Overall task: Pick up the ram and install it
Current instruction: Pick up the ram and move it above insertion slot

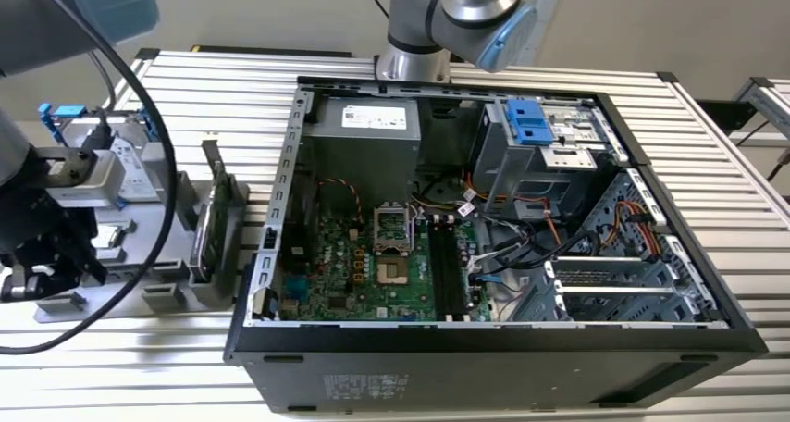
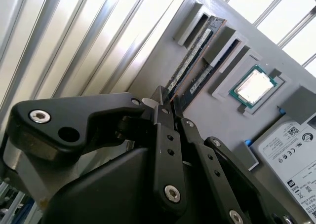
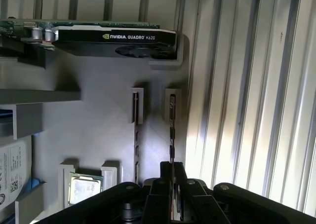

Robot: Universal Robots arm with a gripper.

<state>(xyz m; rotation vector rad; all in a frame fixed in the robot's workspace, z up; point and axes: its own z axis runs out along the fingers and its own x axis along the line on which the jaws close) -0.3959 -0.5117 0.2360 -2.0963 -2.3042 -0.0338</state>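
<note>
Two ram sticks stand on edge in slots of a grey holder tray (image 3: 98, 125). In the first wrist view my gripper (image 3: 173, 168) has its black fingers pressed close on either side of the end of one ram (image 3: 171, 128), which still sits in its slot. The other ram (image 3: 136, 135) stands free beside it. In the second wrist view the gripper (image 2: 165, 99) meets the same ram (image 2: 192, 54). In the exterior view the gripper's black body (image 1: 43, 251) hangs over the tray at the left. The motherboard's ram slots (image 1: 447, 266) lie inside the open computer case (image 1: 494, 334).
On the tray a graphics card (image 3: 113, 36) stands upright beyond the ram, with a processor chip (image 3: 85, 189) and a labelled hard drive (image 2: 291, 147) near the gripper. Ribbed metal table (image 1: 728, 144) surrounds tray and case. Cables (image 1: 519, 237) cross the case interior.
</note>
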